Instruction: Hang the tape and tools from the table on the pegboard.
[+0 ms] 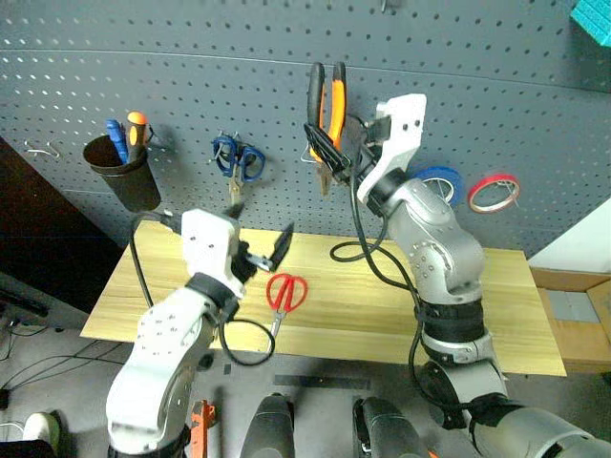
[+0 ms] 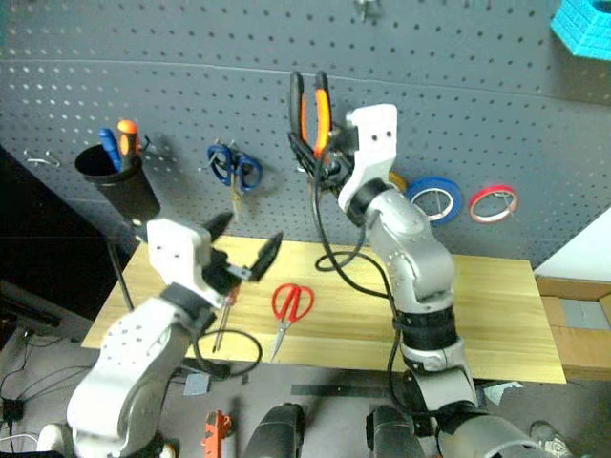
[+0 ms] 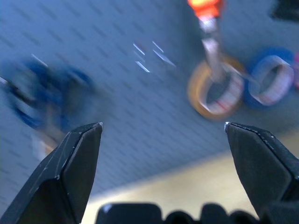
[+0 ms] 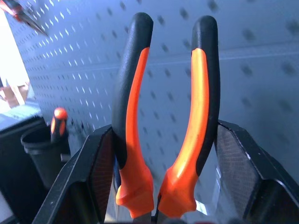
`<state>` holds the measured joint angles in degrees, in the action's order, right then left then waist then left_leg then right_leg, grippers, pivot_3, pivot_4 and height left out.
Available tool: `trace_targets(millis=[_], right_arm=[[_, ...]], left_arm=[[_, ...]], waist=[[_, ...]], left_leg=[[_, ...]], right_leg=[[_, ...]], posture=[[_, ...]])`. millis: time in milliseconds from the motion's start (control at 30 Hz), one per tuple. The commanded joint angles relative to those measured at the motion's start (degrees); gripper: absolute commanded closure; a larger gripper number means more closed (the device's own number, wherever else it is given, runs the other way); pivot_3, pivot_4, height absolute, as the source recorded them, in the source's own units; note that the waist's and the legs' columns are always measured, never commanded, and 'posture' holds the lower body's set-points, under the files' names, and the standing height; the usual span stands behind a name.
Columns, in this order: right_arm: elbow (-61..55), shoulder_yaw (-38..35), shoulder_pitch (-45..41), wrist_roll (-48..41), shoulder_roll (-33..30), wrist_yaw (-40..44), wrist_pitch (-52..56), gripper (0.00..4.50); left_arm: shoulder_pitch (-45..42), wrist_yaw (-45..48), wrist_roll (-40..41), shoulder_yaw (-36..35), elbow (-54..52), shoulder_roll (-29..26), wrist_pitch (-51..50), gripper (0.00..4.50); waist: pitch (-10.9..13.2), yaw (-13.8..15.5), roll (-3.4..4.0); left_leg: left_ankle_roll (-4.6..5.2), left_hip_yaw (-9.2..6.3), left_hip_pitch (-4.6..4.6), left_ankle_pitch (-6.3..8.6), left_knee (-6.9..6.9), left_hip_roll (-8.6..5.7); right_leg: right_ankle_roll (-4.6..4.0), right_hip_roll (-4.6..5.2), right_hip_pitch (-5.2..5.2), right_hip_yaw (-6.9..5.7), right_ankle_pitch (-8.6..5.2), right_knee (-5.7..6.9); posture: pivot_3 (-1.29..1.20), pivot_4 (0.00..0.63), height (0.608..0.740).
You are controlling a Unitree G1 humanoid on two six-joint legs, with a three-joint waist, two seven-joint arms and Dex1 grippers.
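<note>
The right claw [image 1: 336,157] is clamped on the orange-and-black pliers [image 1: 326,105], raised against the pegboard [image 1: 191,86]. The pliers stand nearly upright, long axis vertical, handles pointing up and the nose pointing down below the grip; in the right wrist view both handles [image 4: 163,107] rise between the two black fingers [image 4: 88,177].

The left claw [image 1: 260,246] hangs with its jaws spread wide and nothing between them, over the surface [image 1: 516,315] near its left end.

The red-handled scissors [image 1: 284,296] lie flat on the surface, left of its middle, handles toward the back edge and blades pointing at the front edge, long axis running back to front. In the right eye view a thin red-handled screwdriver [image 2: 225,315] lies just left of them, also back to front.

The blue roll of tape [image 1: 441,184] hangs on the pegboard right of the right arm, with a red roll [image 1: 494,192] further right and a yellow roll [image 3: 216,91] beside it in the left wrist view. Blue-handled scissors [image 1: 238,162] hang on the board, and a black cup [image 1: 124,176] holds blue and orange screwdrivers.

No writing can be read anywhere.
</note>
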<state>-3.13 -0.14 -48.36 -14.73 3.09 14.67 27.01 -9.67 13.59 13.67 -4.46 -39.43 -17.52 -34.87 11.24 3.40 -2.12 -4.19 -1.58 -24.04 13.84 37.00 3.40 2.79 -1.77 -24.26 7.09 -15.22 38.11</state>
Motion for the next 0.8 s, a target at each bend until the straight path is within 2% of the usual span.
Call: trace_targets(millis=[33, 167, 333, 567, 800], right_arm=[[3.3, -1.5, -4.8, 0.0, 1.0, -0.4, -8.5, 1.82], [12.8, -1.9, -9.4, 1.9, 2.1, -1.6, -19.1, 1.82], [25.0, -3.1, -14.5, 5.0, 2.2, -5.8, -30.8, 1.82], [35.3, -3.6, -17.4, 7.8, 3.6, -10.9, -41.3, 1.82], [44.7, -3.5, -16.2, 9.1, 5.4, -13.0, -49.2, 1.82]], left_arm=[[-2.4, 0.1, -1.3, 1.2, 3.1, 0.3, 3.6, 0.00], [-7.7, 0.9, -1.9, 3.1, 11.9, 1.0, 6.3, 0.00], [-12.6, 3.0, -2.4, 5.1, 17.9, 1.1, 8.4, 0.00], [-15.4, 3.8, -2.8, 5.9, 21.9, 1.8, 9.8, 0.00], [-15.7, 3.9, -2.6, 6.0, 21.9, 1.9, 8.7, 0.00]], waist=[[0.0, 0.6, -0.01], [0.0, 1.3, -0.01], [0.0, 1.3, -0.01], [0.0, 1.2, 0.00], [0.0, 1.2, 0.02]], left_leg=[[-0.02, 0.01, 0.00, -0.01, 0.00, 0.00], [-0.08, 0.01, 0.01, -0.05, -0.02, 0.05], [-0.10, 0.07, 0.10, -0.07, 0.01, 0.05], [-0.12, 0.10, 0.16, -0.08, 0.00, 0.06], [-0.10, 0.06, 0.23, -0.11, 0.05, 0.06]], right_leg=[[-0.02, 0.00, -0.01, 0.00, 0.02, 0.01], [-0.06, -0.02, -0.10, -0.04, 0.03, 0.16], [-0.09, -0.02, -0.14, -0.04, 0.02, 0.47], [-0.19, -0.02, -0.20, -0.03, -0.04, 0.69], [-0.27, -0.04, -0.21, -0.05, -0.09, 0.89]], posture=[[0.25, 0.104, 0.740], [0.26, 0.115, 0.740], [0.26, 0.130, 0.740], [0.27, 0.155, 0.740], [0.29, 0.180, 0.740]])
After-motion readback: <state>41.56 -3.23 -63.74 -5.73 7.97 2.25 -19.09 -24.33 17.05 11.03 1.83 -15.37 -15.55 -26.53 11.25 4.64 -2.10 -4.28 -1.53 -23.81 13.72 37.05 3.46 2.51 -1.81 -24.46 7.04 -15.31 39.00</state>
